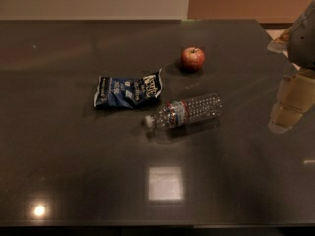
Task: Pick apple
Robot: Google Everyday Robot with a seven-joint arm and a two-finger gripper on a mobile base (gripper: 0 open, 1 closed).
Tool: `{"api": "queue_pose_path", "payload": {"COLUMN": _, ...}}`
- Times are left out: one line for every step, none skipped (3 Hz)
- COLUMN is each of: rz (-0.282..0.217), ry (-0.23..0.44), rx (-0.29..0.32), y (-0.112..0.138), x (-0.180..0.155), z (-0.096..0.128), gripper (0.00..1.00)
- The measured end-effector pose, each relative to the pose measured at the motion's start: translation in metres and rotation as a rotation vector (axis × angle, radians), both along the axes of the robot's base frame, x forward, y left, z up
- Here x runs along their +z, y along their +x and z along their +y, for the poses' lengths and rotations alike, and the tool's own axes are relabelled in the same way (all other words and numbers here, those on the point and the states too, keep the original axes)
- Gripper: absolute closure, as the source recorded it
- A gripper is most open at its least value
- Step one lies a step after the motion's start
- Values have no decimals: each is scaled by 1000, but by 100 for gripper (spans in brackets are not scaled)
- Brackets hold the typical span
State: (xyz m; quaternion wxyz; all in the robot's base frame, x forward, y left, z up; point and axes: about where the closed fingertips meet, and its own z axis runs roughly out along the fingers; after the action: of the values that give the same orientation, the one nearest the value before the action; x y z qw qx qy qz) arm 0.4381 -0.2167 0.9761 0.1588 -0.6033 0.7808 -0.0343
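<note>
Spotted apple [193, 58] toward far edge of desk [74, 171], right of middle. Saw gripper [300, 38] over right edge, well apart; couldn't tell grip state. Feared rolling apple away with off-centre close, or clipping bottle [184, 111].

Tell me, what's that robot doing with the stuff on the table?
The robot is meant to pick up the apple, but it hasn't got it yet. Its gripper is at the right edge of the view, apart from everything. The apple sits alone toward the far side of the table. Nearer are a blue snack bag and a clear bottle lying on its side.
</note>
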Motion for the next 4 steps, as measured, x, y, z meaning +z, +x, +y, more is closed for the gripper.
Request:
{"api": "queue_pose_path", "payload": {"rz": 0, "ry": 0, "rx": 0, "y": 0, "x": 0, "z": 0, "gripper": 0}}
{"api": "queue_pose_path", "payload": {"rz": 24, "ry": 44, "rx": -1, "y": 20, "x": 0, "z": 1, "gripper": 0}}
{"api": "queue_pose_path", "payload": {"rz": 29, "ry": 120, "rx": -26, "y": 71, "x": -6, "z": 11, "gripper": 0}}
{"api": "queue_pose_path", "payload": {"rz": 12, "ry": 189, "rx": -69, "y": 124, "x": -15, "z": 26, "gripper": 0}}
